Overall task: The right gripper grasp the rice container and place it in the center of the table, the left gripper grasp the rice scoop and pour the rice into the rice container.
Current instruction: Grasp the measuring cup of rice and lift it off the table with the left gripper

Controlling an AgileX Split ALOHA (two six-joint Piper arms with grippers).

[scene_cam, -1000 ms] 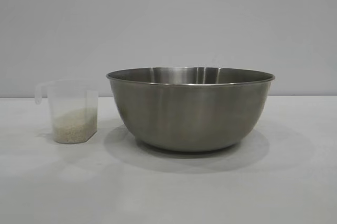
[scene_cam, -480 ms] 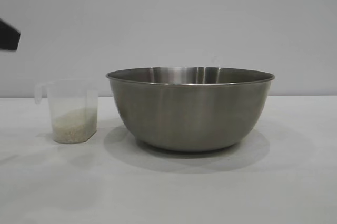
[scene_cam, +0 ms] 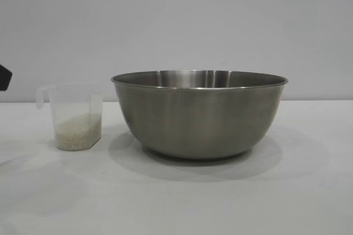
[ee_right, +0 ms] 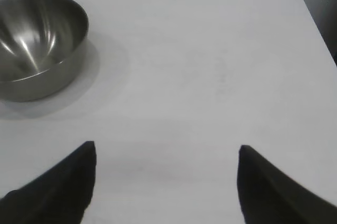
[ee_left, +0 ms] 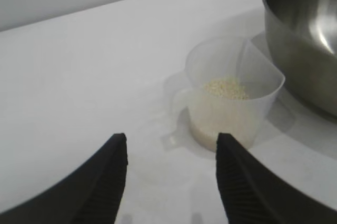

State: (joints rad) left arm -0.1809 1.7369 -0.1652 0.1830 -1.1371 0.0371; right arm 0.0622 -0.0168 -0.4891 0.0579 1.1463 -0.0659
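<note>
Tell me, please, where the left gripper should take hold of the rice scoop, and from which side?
Probably by the loop handle: the rice scoop stands upright with it facing the open left gripper, away from the rice container. Come from that side.

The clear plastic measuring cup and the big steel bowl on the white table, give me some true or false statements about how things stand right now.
1. The small clear plastic measuring cup stands upright with off-white rice in it. True.
2. The large stainless-steel bowl holds rice. False: its visible inside is bare.
3. The left gripper clamps the cup's handle. False: it is open, short of the cup.
4. The right gripper is open over the white table, away from the bowl. True.
</note>
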